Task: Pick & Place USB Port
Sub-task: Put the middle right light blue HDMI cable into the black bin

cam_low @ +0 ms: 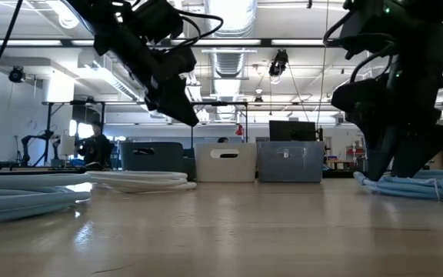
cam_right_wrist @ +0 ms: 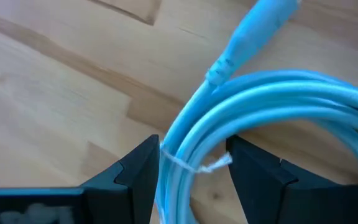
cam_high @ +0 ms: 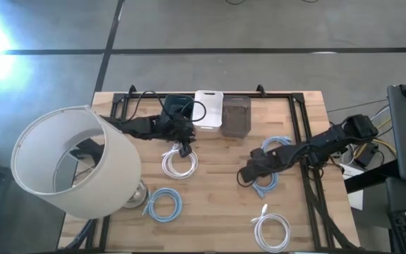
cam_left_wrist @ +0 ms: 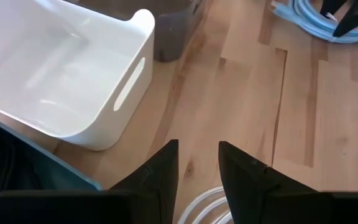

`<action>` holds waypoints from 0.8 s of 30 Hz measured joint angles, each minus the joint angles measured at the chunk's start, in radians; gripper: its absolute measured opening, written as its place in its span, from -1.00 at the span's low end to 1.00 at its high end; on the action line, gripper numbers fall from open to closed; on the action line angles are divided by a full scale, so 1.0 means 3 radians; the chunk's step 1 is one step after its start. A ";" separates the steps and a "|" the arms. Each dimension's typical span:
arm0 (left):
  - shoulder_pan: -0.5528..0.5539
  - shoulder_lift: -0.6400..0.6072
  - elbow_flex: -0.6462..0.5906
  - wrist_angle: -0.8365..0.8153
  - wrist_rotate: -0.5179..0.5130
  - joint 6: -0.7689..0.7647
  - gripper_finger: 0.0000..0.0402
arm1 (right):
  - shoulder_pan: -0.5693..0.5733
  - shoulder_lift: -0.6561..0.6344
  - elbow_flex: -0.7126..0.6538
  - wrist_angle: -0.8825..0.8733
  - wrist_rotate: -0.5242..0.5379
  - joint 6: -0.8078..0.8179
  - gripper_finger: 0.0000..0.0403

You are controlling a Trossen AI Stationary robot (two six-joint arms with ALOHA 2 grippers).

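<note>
While the right gripper point(cam_right_wrist: 191, 174) is sitting low on the blue coiled cable point(cam_right_wrist: 272, 99) at the table's right side, its fingers are standing wide on either side of the coil's strands, not clamped; the cable's plug point(cam_right_wrist: 253, 31) is pointing away over bare wood. That coil point(cam_high: 273, 152) is lying close to the black frame rail point(cam_high: 303, 134) along the right edge, so room is tight there.

The left gripper point(cam_left_wrist: 197, 165) is hovering raised above the table near the bins, fingers partly apart, holding nothing. A white coiled cable point(cam_high: 180, 162) is lying just below it.

Open wood is showing mid-table between the two grippers. The butcher-block tabletop point(cam_high: 217, 190) is lying flat and the low view is looking into a lit workshop behind.

White bin point(cam_left_wrist: 61, 74), grey bin point(cam_high: 235, 115) and dark teal bin point(cam_high: 176, 106) are lining the far edge side by side. A second blue coil point(cam_high: 164, 204) and a second white coil point(cam_high: 271, 229) are lying near the front edge. A large white lampshade point(cam_high: 72, 162) is covering the middle of the table's left side.
</note>
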 joint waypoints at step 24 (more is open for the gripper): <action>0.0000 0.0003 -0.0081 0.0020 -0.0023 -0.0013 -0.42 | 0.0004 0.0010 0.0244 0.0739 -0.0267 -0.1206 -0.83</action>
